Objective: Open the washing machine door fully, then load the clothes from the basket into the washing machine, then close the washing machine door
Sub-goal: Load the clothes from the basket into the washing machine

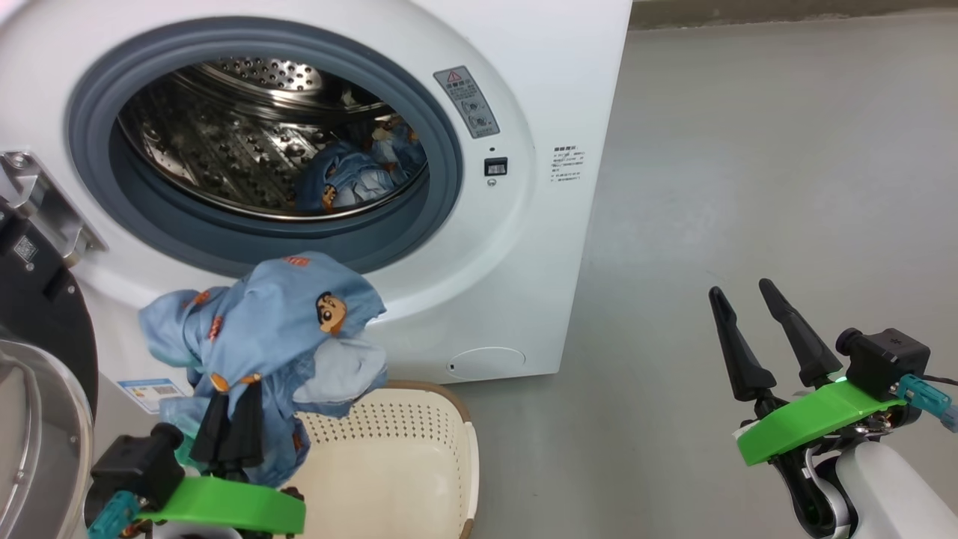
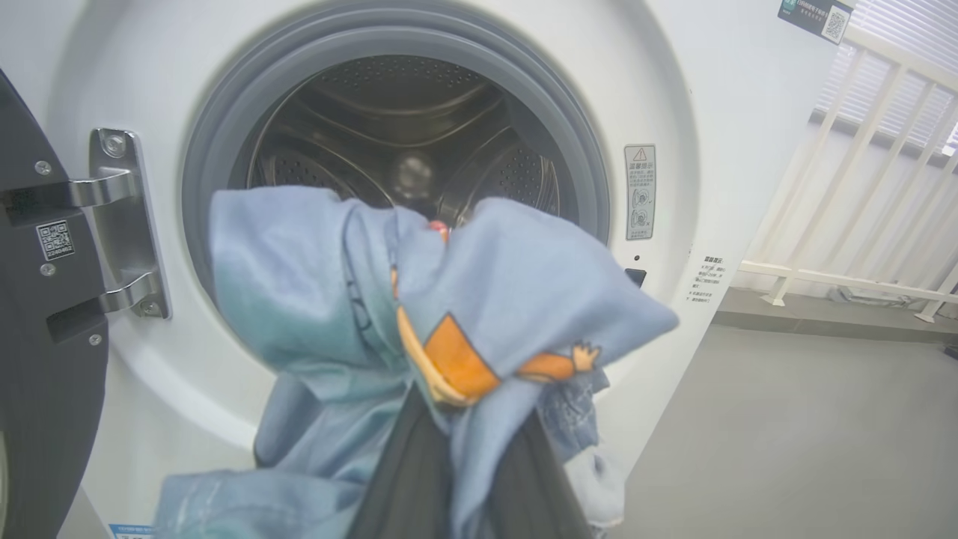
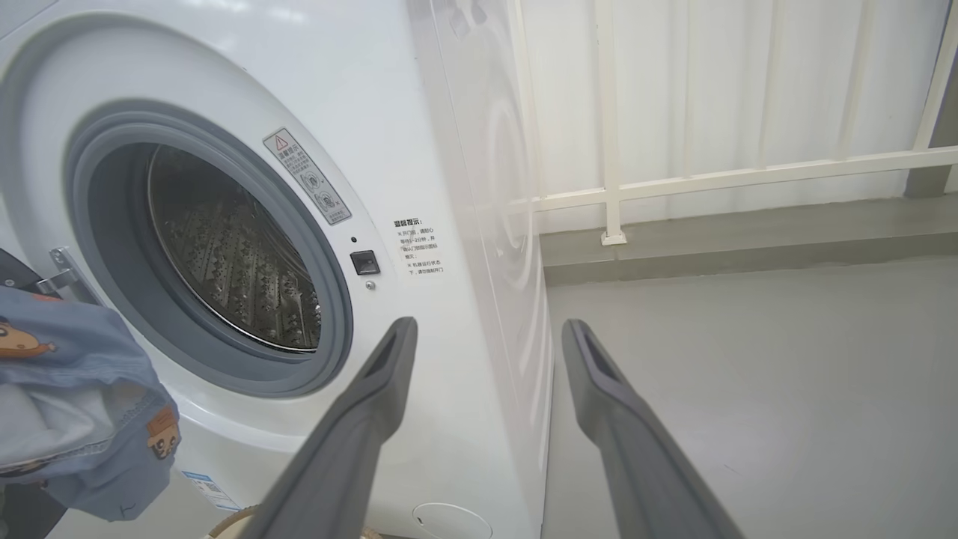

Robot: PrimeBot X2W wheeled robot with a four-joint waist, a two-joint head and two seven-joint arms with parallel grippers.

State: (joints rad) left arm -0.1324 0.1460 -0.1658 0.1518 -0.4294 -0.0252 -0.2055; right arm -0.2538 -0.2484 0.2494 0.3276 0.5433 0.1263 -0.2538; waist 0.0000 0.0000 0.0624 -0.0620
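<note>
at the lower left, the left pincer (image 1: 228, 419) is clamped on blue cartoon-print clothes (image 1: 277, 322), bunched above the cream basket (image 1: 419, 449). the right pincer (image 1: 739, 288) stands spread over the grey floor (image 1: 748, 150). beyond, the washing machine (image 1: 524, 262) gapes, its door (image 1: 37, 299) swung left, another garment (image 1: 352, 176) in the drum.

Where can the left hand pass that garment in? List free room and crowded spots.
Free: the perforated steel drum's left and upper part inside the grey rubber ring; bare grey floor right of the big white washing machine. Crowded: the drum's lower right, holding light blue printed clothes; the black-rimmed round door beside the left hand.
</note>
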